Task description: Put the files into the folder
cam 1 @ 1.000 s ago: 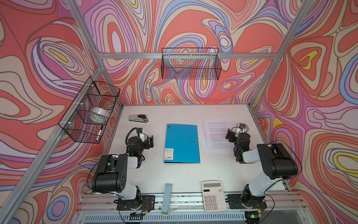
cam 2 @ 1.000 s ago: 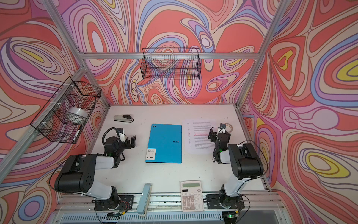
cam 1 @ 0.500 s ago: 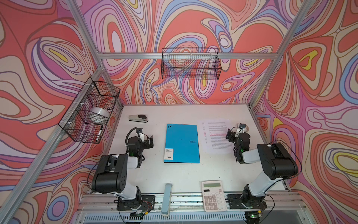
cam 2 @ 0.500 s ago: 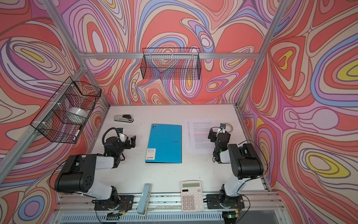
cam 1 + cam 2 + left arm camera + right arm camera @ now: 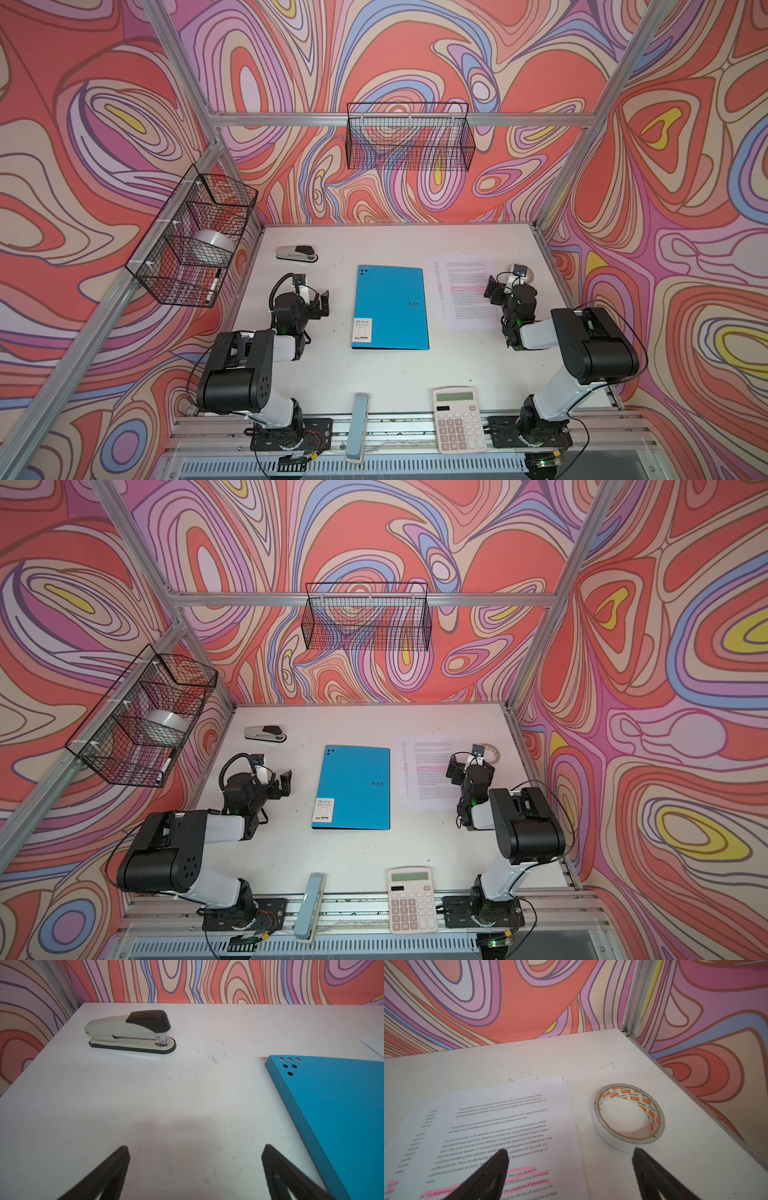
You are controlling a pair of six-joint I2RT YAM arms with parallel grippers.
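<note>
The blue folder [image 5: 390, 307] [image 5: 353, 787] lies closed and flat mid-table, its white label at the near left corner. To its right lie the files [image 5: 461, 291] [image 5: 424, 771], white printed sheets with a pink highlighted line. My left gripper [image 5: 318, 303] [image 5: 195, 1153] is open over bare table just left of the folder [image 5: 332, 1105], with nothing between its fingers. My right gripper [image 5: 498, 291] [image 5: 569, 1155] is open above the right edge of the files [image 5: 508, 1126]. One finger is over the text and the other over bare table.
A tape roll [image 5: 628, 1115] [image 5: 524, 272] sits beside the files near the right wall. A stapler [image 5: 297, 253] [image 5: 128, 1030] lies at the back left. At the front edge are a white calculator [image 5: 459, 419] and a pale blue bar [image 5: 358, 428]. Wire baskets [image 5: 195, 237] [image 5: 409, 137] hang on the walls.
</note>
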